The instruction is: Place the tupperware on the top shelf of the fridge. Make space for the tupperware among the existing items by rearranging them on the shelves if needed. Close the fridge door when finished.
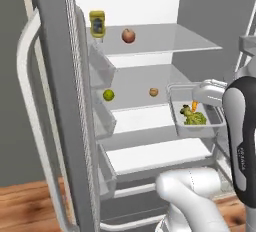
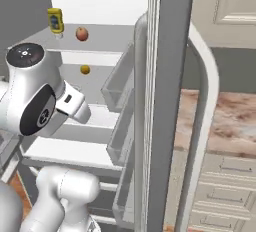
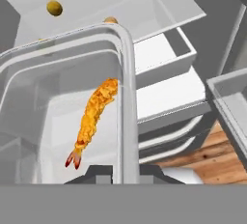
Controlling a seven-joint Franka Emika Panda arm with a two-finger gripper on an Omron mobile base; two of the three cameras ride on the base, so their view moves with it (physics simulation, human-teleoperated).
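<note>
Two dark finger tips of your gripper (image 3: 125,169) are clenched on the side wall of the translucent grey-white plastic tupperware (image 1: 194,116), which holds green food and an orange strip. You hold it in the air before the open dark grey fridge (image 1: 60,76), beside the second shelf. On the top shelf (image 1: 165,41) stand a round red-orange fruit (image 1: 128,36) and a yellow bottle (image 1: 97,23).
</note>
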